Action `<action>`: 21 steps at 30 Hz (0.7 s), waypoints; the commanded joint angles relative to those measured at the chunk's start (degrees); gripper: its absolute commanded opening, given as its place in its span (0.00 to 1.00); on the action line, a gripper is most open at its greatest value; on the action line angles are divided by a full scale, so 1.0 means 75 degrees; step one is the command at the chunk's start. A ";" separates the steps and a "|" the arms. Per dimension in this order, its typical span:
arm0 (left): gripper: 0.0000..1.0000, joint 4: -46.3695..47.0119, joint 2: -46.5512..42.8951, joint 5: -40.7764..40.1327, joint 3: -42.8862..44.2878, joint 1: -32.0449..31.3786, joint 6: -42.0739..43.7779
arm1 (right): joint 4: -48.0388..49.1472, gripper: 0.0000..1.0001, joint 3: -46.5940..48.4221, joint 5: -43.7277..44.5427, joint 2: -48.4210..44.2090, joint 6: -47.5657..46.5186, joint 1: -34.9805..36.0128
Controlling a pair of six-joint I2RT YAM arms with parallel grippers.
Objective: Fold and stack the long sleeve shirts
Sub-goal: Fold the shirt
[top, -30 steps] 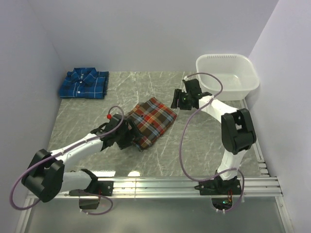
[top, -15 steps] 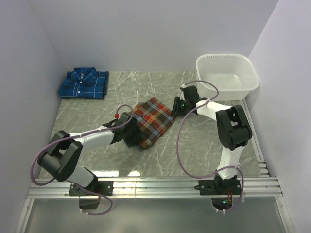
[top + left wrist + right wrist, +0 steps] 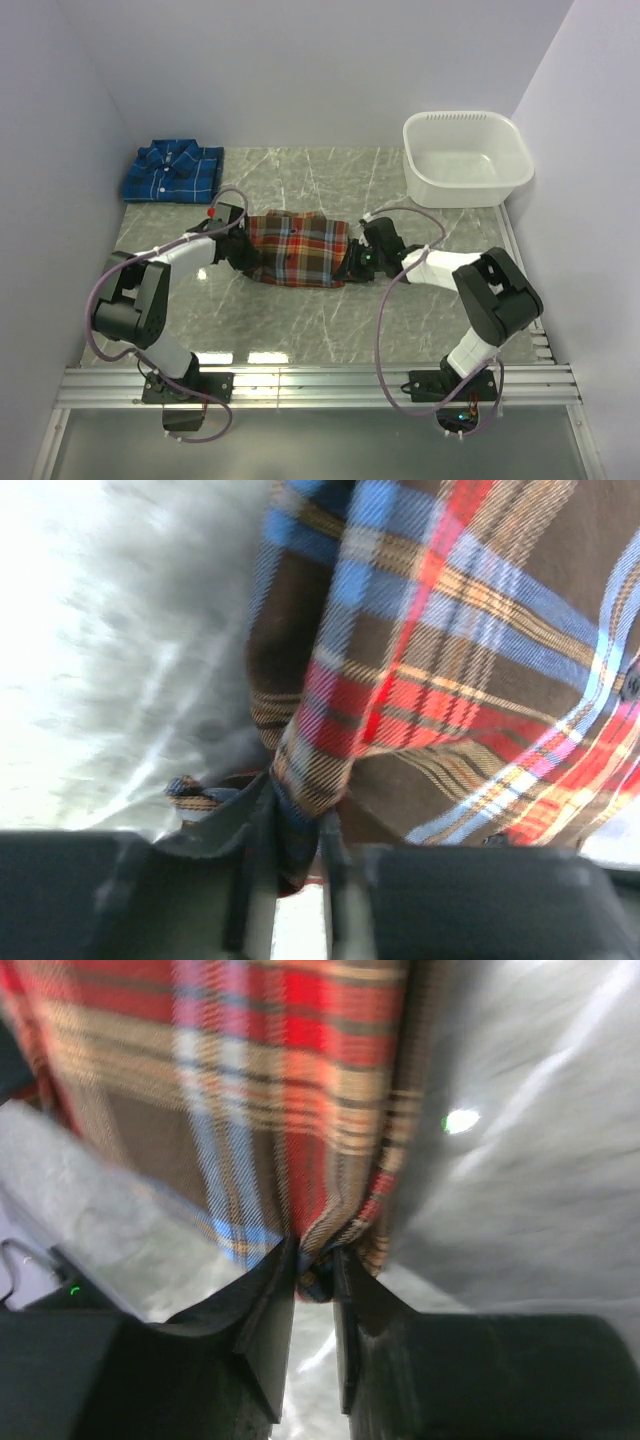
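Both arms have dropped to the red shirt (image 3: 297,249), which has swung from diagonal to lying across mid-worktop (image 3: 300,325). L jaws have closed on its left edge and R jaws on its right, with cloth pinched in both wrist views. Prob. about to let go of it here; the folded blue shirt (image 3: 172,172) is in the far-left corner.

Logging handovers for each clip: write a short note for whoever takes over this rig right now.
Left gripper: jaws shut on one end of the red plaid shirt.
Right gripper: jaws shut on its opposite end.
It spans between them at mid-table; the blue shirt lies folded in the far left corner.
Done: blue shirt folded, red looks folded.
Left: stack red on blue.
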 commanded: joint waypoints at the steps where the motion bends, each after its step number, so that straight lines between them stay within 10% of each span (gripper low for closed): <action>1: 0.26 -0.0386 -0.0129 0.0160 0.0396 0.0259 0.0652 | 0.0861 0.34 -0.0242 0.0261 -0.0725 0.0753 0.0236; 6: 0.73 -0.0902 -0.1217 -0.0132 0.0490 0.0329 0.0793 | 0.0032 0.49 0.0142 0.0601 -0.1499 0.0191 0.0107; 10: 0.83 -0.1383 -0.2014 -0.0414 0.0607 0.0341 0.0793 | 0.0017 0.51 0.0448 0.0217 -0.1827 0.0038 0.0060; 21: 0.64 0.0336 -0.1750 0.1224 -0.0071 0.0341 0.0033 | 0.2907 0.34 -0.0662 -0.0980 -0.0669 0.1174 -0.0068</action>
